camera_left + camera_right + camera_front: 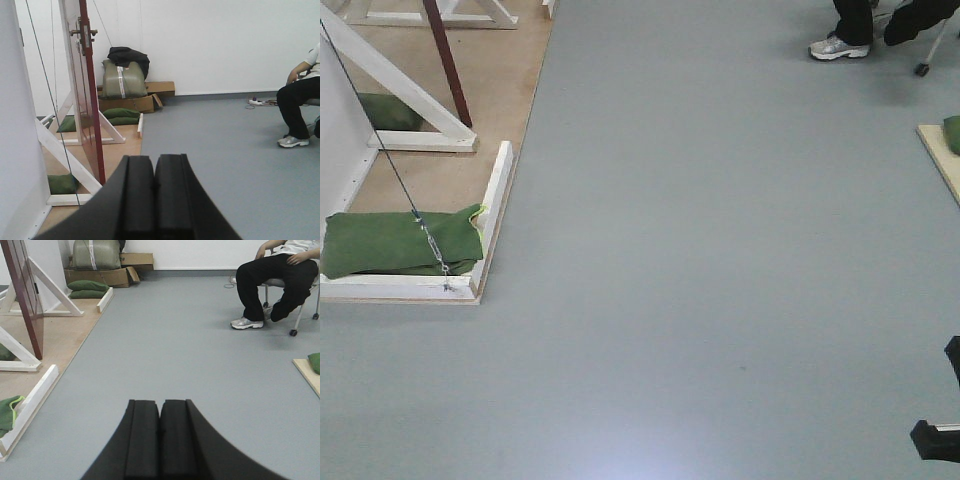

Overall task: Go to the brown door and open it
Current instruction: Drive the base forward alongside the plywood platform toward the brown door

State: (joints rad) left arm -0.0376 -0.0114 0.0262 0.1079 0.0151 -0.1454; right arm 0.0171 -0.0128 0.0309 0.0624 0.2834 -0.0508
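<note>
The brown door point(88, 100) stands edge-on in a white braced frame at the left, with a metal handle point(80, 32) near its top. It also shows in the right wrist view point(22, 285) at far left, and its lower edge shows in the front view point(448, 62). My left gripper point(154, 162) is shut and empty, well short of the door and to its right. My right gripper point(160, 405) is shut and empty over the grey floor. A black part of the right arm point(938, 435) shows at the front view's lower right.
White frame rails point(495, 200) and green sandbags point(400, 240) lie on a wooden base at left. A thin guy wire point(390, 160) runs down to the rail. Boxes and a bag point(122, 80) stand by the back wall. A seated person point(280, 280) is at right.
</note>
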